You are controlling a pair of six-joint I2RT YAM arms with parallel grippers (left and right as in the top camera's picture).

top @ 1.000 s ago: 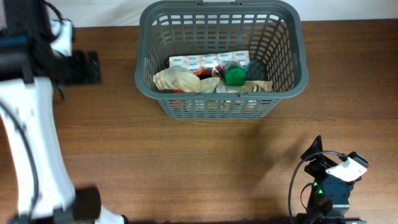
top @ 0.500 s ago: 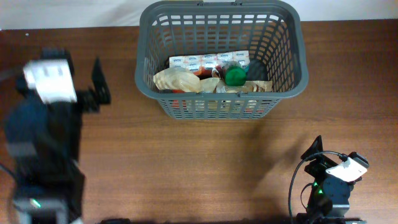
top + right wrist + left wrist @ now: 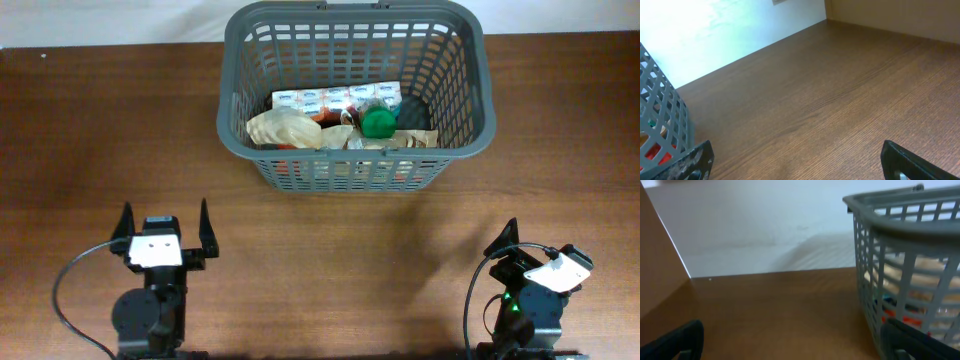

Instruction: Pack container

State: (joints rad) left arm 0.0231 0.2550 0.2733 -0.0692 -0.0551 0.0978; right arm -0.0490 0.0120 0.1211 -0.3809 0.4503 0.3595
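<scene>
One container (image 3: 350, 172) to report on, and it sits at the 12 o'clock end of the table (image 3: 330, 250), upright, dark grey, slotted walls and a thick rim. Inside it, a row of white cartons (image 3: 335, 98) lies along the far side, a green round item (image 3: 378, 122) sits just beside them toward 3 o'clock, and a crumpled tan bag (image 3: 283, 130) rests at the 9 o'clock side. Something red (image 3: 290, 168) shows through the front slats, too hidden to name.

Down to the left gripper (image 3: 164, 210), at about 7 o'clock from the basket and well apart from it: jaws spread wide, nothing between them, touching nothing. Its arm is folded low near the table's front edge, fingers pointing toward 12 o'clock. From the left wrist camera the two dark fingers (image 3: 680, 340) sit at the bottom corners, with the basket's wall off at 3 o'clock (red and pale contents glimpsed through the slots) and a pale wall (image 3: 765, 225) beyond.

Over to the right gripper (image 3: 795, 165), at about 5 o'clock from the basket, also well clear: jaws parted wide, empty, bare wood between them. The right arm (image 3: 530, 300) is tucked low at the front edge, wrist rolled over, angled toward 1 o'clock, and the basket's corner just clips its wrist view at 9 o'clock.
</scene>
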